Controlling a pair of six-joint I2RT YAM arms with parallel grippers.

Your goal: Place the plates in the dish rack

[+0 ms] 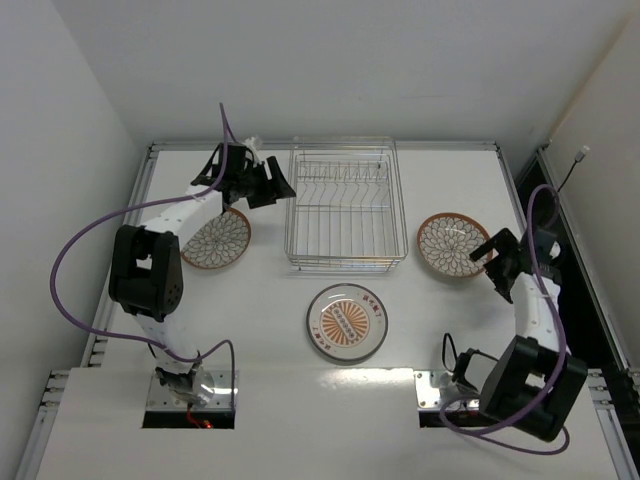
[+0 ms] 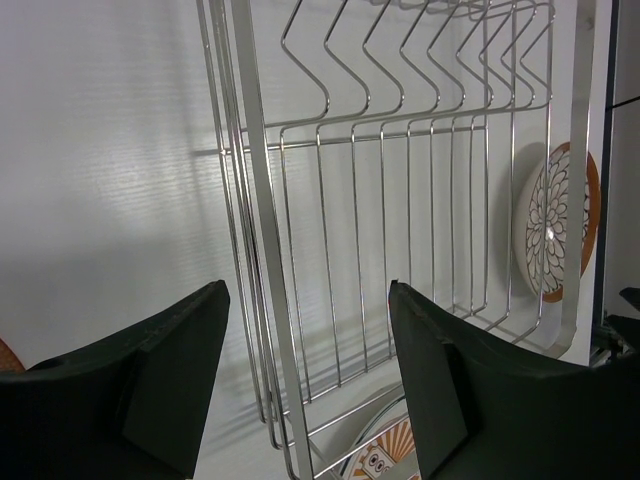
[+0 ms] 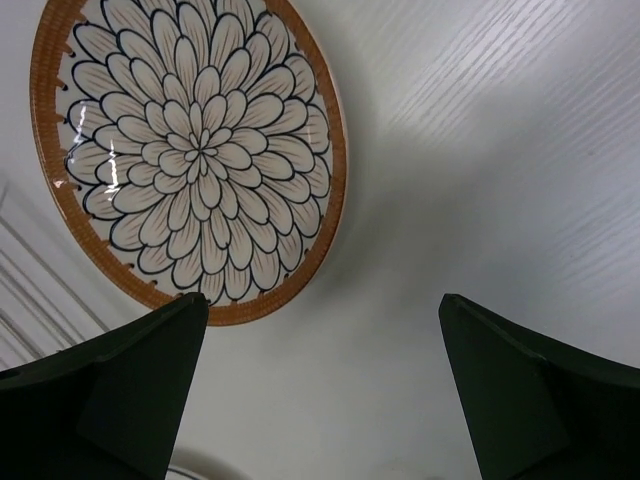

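Nearest the bases, lower centre: sunburst plate (image 1: pixel 347 321) lies flat and face up on the counter (image 1: pixel 260 330), just in front of the rack.
Middle right: right petal plate (image 1: pixel 453 244) lies flat and face up, beside the rack's right side.
Right gripper (image 1: pixel 497 258): jaws wide apart and empty, hovering just right of that plate's rim; the wrist view shows the plate at upper left with bare counter between the fingers.
Middle left: left petal plate (image 1: pixel 216 240) lies flat, partly under the left arm.
Left gripper (image 1: pixel 262 185): jaws partly apart, clamping nothing, poised at the rack's left wall; whether it touches the wire I cannot tell.
Upper centre: dish rack (image 1: pixel 345 262) stands upright and holds no plate.
Step in hand: likely the approach to the first plate, on the right.
Next move calls for: lowering one finger past the rim, closing on the edge, then tipping the plate upright.
Pointing: the row of tines (image 1: pixel 345 185) runs left to right, so a plate should stand on edge facing sideways.
Long axis: plates are round and have none; the rack looks almost square from above, so I cannot tell.
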